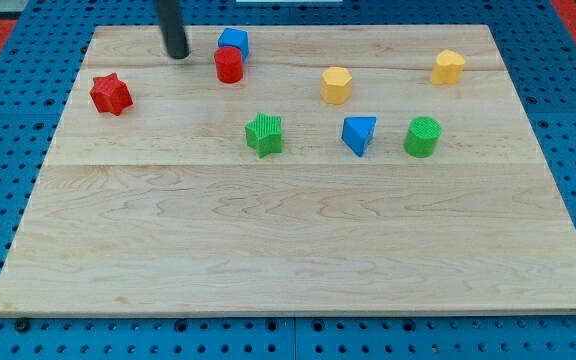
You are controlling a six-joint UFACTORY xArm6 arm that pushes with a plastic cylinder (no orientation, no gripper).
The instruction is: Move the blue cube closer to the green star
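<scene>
Camera view shows our bare rod's tip, holding nothing, far-left beside the blue wooden cube, which touches the red wooden cylinder just nearer; pushing toward the green wooden star, we risk shoving the cylinder along instead.

On the worktop, the tip stands left of the blue cube. The red cylinder touches that cube from below. The green star lies lower, right of the red star.
</scene>
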